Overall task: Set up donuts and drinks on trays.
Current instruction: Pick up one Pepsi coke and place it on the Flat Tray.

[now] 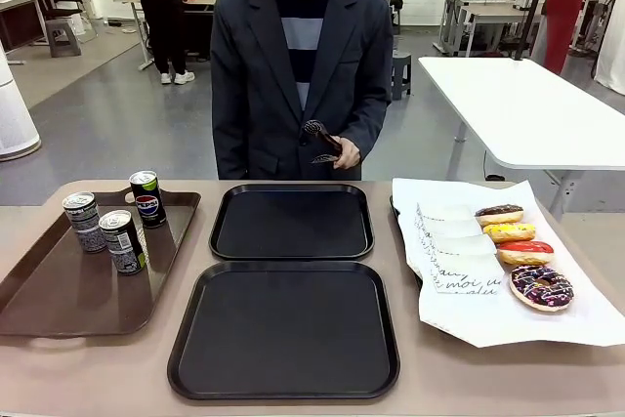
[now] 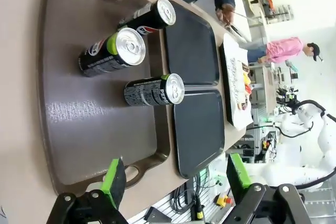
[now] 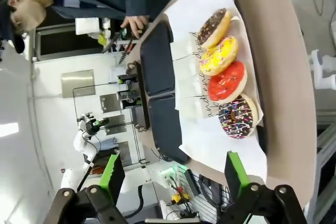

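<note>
Donuts (image 1: 525,253), drinks (image 1: 122,239) off trays (image 1: 291,222) | left claw (image 2: 176,174), right claw (image 3: 173,169) agape, empty | risk: toppling close-set drinks, smearing glaze

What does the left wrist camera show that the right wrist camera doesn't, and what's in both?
Left wrist: three cans standing on the brown tray, silver tops clear, beyond the open left hand. Right wrist: four donuts close up, chocolate, yellow, red and sprinkled, beyond the open right hand. Both: the two black trays and the person's hand holding tongs.
</note>
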Tool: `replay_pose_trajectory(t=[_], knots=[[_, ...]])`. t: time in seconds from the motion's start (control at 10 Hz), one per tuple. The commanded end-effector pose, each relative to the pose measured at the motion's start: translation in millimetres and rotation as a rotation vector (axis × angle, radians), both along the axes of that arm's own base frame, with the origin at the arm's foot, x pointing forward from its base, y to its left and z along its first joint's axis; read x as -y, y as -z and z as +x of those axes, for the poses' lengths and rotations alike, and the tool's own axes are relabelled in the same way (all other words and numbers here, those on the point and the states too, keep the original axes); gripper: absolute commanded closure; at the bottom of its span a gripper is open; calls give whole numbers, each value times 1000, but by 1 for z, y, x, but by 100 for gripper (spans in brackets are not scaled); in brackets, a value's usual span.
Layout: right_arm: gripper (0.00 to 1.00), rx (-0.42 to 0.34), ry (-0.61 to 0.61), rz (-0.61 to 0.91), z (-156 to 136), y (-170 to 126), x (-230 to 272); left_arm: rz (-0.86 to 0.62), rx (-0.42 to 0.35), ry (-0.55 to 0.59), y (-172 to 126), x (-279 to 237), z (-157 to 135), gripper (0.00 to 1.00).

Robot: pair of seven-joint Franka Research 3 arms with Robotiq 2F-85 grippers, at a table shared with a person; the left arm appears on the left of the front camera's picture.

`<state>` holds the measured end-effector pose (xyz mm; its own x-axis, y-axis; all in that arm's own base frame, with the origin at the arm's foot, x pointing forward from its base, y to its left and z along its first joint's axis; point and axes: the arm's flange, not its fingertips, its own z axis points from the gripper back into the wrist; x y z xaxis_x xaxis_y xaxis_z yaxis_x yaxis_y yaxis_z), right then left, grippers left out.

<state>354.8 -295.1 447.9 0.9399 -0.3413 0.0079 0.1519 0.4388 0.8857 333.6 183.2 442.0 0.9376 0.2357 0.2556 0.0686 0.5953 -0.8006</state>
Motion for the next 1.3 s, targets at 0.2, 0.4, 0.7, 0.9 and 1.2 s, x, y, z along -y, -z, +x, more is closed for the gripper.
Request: replay_pose_trajectory(t=[0.2,0.4,0.7,0.9,1.2], knots=[[0,0,0,0,0,0,0,6,7,-14,-3,-4,-3,0],[0,0,0,0,0,0,0,6,7,-14,-3,-4,-3,0],[0,0,0,0,0,0,0,6,7,-14,-3,-4,-3,0],[0,0,0,0,0,0,0,6,7,-14,-3,-4,-3,0],[0,0,0,0,0,0,0,6,7,-14,-3,-4,-3,0]])
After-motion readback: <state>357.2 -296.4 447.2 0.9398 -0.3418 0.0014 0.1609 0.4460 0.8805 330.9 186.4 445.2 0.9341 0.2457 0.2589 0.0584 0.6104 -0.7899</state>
